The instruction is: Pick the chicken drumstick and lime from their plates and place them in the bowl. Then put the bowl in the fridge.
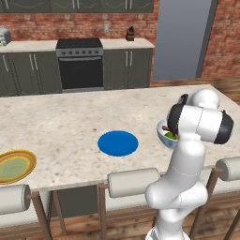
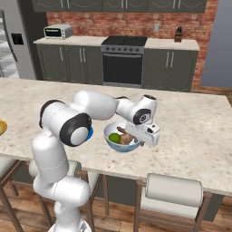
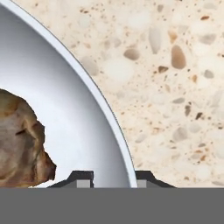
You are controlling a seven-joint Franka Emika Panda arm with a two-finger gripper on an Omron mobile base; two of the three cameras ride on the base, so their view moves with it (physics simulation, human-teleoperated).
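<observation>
The pale blue-white bowl [image 1: 162,136] [image 2: 118,146] [image 3: 87,109] stands on the island counter near its front edge. In it lie the brown chicken drumstick [image 2: 127,137] [image 3: 19,144] and the green lime [image 2: 114,137] [image 1: 170,136]. My gripper [image 2: 145,138] [image 3: 112,178] reaches down at the bowl's right side, one fingertip inside the rim and one outside, shut on the rim. The blue plate [image 1: 118,143] and the yellow-rimmed plate [image 1: 14,165] lie bare to the left. The fridge [image 2: 22,50] stands at the far left, with white shelves showing at its edge.
Padded stools [image 1: 133,182] [image 2: 172,190] line the counter's near edge. A black oven [image 1: 79,63] sits in the back cabinets, and a toaster oven [image 2: 56,31] stands on the back counter. Bare speckled counter [image 2: 195,131] lies right of the bowl.
</observation>
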